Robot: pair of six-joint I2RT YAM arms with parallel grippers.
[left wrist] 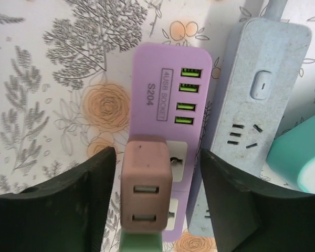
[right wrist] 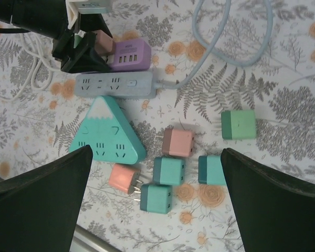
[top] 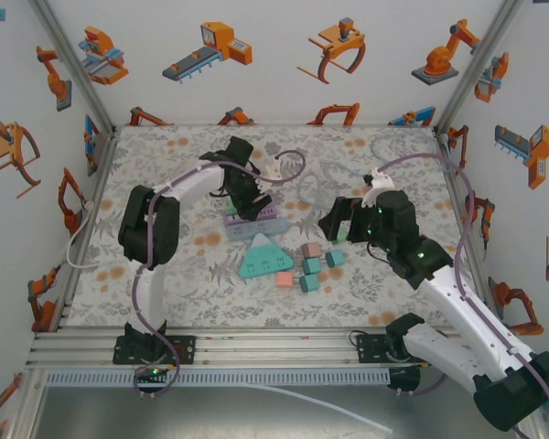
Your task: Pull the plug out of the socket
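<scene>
A purple socket strip [left wrist: 163,73] with green USB ports lies on the floral table. A brownish-pink plug [left wrist: 146,184] sits in it, and a green plug [left wrist: 142,244] sits in it just to the left. My left gripper [left wrist: 157,152] straddles the pink plug, jaws open, with a gap on each side and no finger touching it. From above, the left gripper [top: 247,206] hangs over the purple socket [top: 256,222]. My right gripper [right wrist: 156,151] is open and hovers above loose plugs, well to the right of the socket [right wrist: 130,52].
A grey power strip [left wrist: 257,89] lies right beside the purple one, its cable looping away. A teal triangular socket [right wrist: 105,134] sits in front of it. Several loose teal and pink plugs [right wrist: 169,170] and a green one [right wrist: 239,124] lie under the right gripper.
</scene>
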